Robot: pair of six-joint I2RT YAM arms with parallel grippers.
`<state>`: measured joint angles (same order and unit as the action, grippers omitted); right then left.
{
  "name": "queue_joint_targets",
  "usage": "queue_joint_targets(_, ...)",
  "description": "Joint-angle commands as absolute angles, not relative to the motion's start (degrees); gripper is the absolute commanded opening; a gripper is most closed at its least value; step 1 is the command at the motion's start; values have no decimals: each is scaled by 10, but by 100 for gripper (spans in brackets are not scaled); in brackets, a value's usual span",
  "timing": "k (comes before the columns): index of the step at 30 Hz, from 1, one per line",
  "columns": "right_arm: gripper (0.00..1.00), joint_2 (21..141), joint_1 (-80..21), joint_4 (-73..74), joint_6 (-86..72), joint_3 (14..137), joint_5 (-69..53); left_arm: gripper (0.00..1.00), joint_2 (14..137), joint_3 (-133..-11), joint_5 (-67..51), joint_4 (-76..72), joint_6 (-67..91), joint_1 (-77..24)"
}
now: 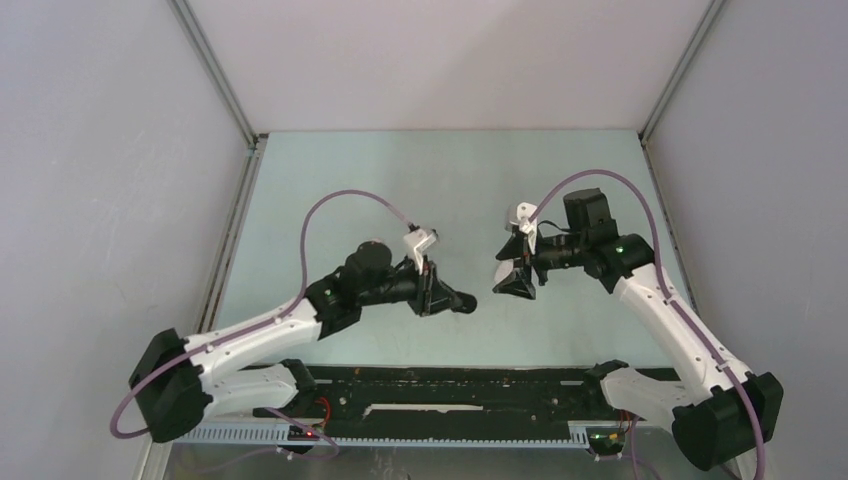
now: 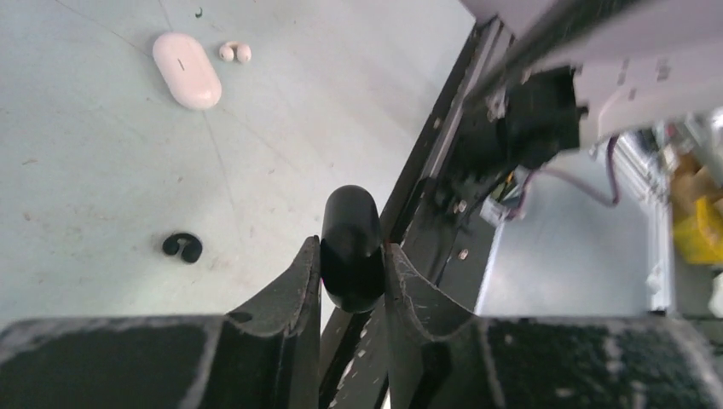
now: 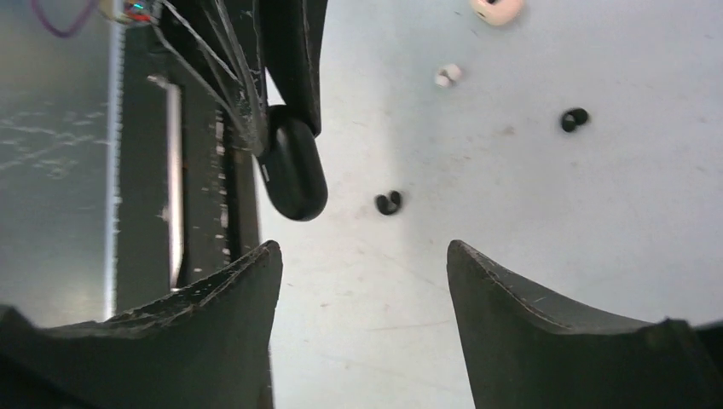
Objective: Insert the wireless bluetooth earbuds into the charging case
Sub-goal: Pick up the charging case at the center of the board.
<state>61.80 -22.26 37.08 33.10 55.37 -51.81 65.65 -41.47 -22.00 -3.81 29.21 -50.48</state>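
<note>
My left gripper [image 1: 447, 297] is shut on a closed black pill-shaped charging case [image 2: 349, 247] and holds it above the table near the front edge. The case also shows in the right wrist view [image 3: 294, 175]. My right gripper [image 3: 362, 251] is open and empty, facing the case from a short distance. One black earbud [image 3: 389, 202] lies on the table just beyond the case, and it also shows in the left wrist view [image 2: 182, 247]. A second black earbud [image 3: 574, 119] lies farther off. One white earbud [image 2: 234, 53] lies beside a pale case [image 2: 186, 70].
A pale pink case [image 3: 497, 8] lies at the top edge of the right wrist view. The black rail [image 1: 450, 395] runs along the table's front edge under the left gripper. Grey walls enclose the table on three sides.
</note>
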Motion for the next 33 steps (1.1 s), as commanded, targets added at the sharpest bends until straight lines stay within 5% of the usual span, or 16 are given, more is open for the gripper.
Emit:
queue_joint_targets(1, 70, 616, -225, 459, 382, 589, -624, 2, 568, -341, -231, -148, 146, -533)
queue_joint_targets(7, 59, 654, -324, 522, 419, 589, -551, 3, 522, -329, -230, -171, 87, -568)
queue_joint_targets(25, 60, 697, -365, 500, 380, 618, -600, 3, 512, -320, -232, -176, 53, -599)
queue_joint_targets(33, 45, 719, -367, 513, 380, 638, -606, 3, 521, -327, -223, -161, 43, -605)
